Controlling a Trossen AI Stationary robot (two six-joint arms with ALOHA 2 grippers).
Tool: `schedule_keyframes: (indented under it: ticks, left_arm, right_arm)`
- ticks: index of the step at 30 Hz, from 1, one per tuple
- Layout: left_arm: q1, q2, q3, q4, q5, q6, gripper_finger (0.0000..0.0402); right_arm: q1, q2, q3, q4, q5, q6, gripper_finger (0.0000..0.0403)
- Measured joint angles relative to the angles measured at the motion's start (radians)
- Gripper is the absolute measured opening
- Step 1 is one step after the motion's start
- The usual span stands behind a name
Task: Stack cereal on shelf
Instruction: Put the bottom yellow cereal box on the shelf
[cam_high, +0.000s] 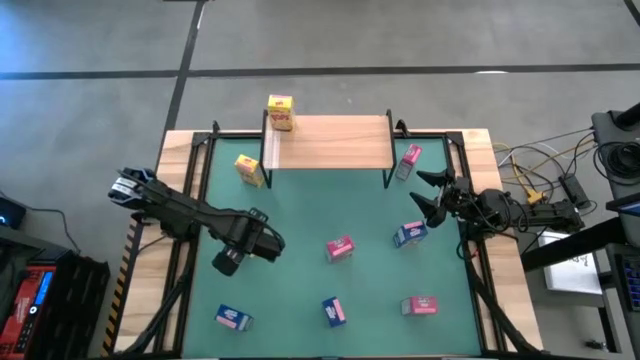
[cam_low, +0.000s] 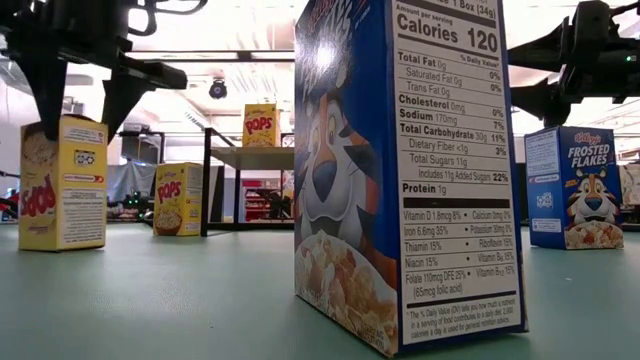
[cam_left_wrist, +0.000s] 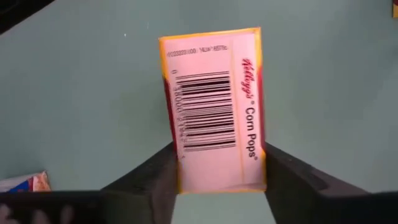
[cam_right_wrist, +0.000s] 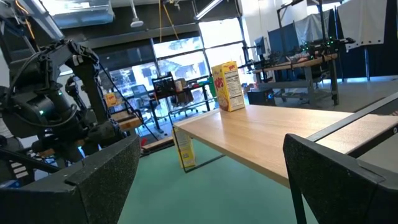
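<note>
L gripper (cam_high: 262, 243) is hovering over the green mat (cam_high: 300, 290) toward its L side, straddling an upright yellow Corn Pops box (cam_left_wrist: 214, 109); in the L wrist view a finger (cam_left_wrist: 152, 180) is sitting on each side of the box top, right at its edges, jaws apart. Can't tell whether they're actually pressing it. In the low view this box (cam_low: 62, 182) is standing on the mat w/ the fingers coming down around its top.

R gripper (cam_high: 432, 195) is hanging near the mat's R edge, just off the shelf's R end, fingers spread wide & holding nothing.

The shelf (cam_high: 330, 142) is sitting along the mat's far edge, centred. One yellow box (cam_high: 281, 112) is standing on the shelf's far L corner. Another yellow box (cam_high: 250, 170) is standing on the mat just beside the shelf's L legs. A pink box (cam_high: 408, 162) is sitting by the shelf's R legs.

A blue box (cam_high: 409, 234) is sitting near the R edge, close under the R gripper. A pink box (cam_high: 340, 248) is lying mid-mat, another pink one (cam_high: 419, 305) toward the near R corner, a blue-and-pink box (cam_high: 333, 311) at the near edge centre, & a blue one (cam_high: 233, 318) toward the near L corner.
</note>
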Motion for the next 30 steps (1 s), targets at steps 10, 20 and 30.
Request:
schedule_keyframes:
  ticks: [10, 20, 30]
  left_arm:
    - [0.0, -0.001, -0.016, 0.008, -0.092, 0.192, 0.014]
    - [0.0, -0.001, -0.03, 0.01, -0.408, 0.61, 0.0139]
    - [-0.001, -0.001, -0.131, 0.146, -0.559, 0.908, 0.0139]
  right_arm:
    - [0.0, 0.0, 0.0, 0.0, 0.0, 0.0, 0.0384]
    - [0.0, 0.0, 0.0, 0.0, 0.0, 0.0, 0.0384]
    - [0.0, 0.0, 0.0, 0.0, 0.0, 0.0, 0.0384]
